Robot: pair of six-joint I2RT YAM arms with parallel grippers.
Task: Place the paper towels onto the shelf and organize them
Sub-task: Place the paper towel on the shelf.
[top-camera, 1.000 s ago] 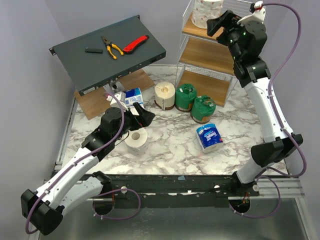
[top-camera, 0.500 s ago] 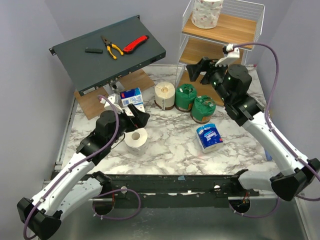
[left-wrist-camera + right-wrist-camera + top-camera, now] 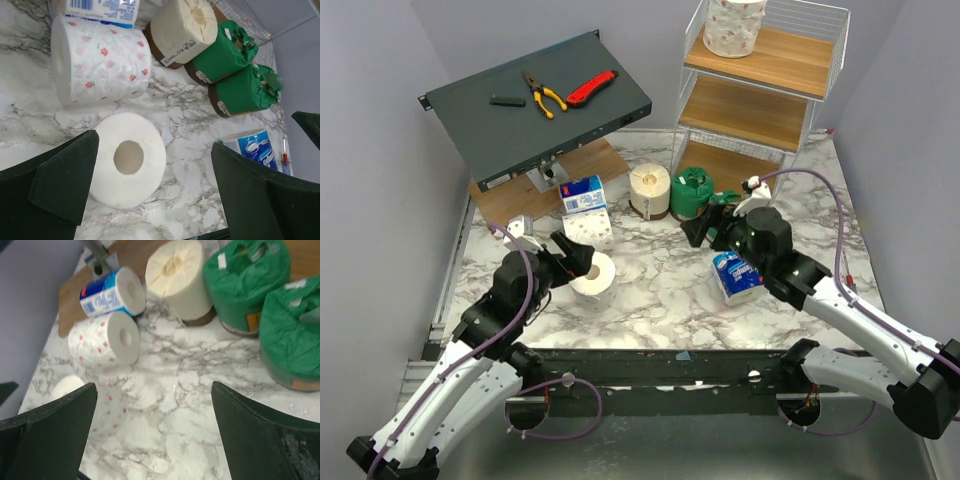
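Top external view shows the shelf (image 3: 790,58) at the far right of the surface (image 3: 660,290), with a single printed roll (image 3: 734,25) on its top tier; the other paper towels lie on the marble, some right in front of the bottom tier.

Left wrist view gives me my working picture; the left fingers (image 3: 60,185) are spread wide with nothing between them but air, framing the upright white roll (image 3: 129,160) that stands core-up just below; a printed roll on its side (image 3: 97,60) lies just beyond it; I judge the step in hand is taking that upright roll.

To do it well I would centre the roll between the pads, come straight down to about mid-height, and close gently, since soft paper crushes and slips; then lift clear before swinging, so the neighbouring roll is not nudged.

Right fingers (image 3: 260,440) are likewise parted and empty, hanging over the marble near the green-wrapped rolls (image 3: 250,285) and the cream roll (image 3: 177,277); that view is blurred, so I can only guess they are heading for one of these; I would keep the two arms from crossing.
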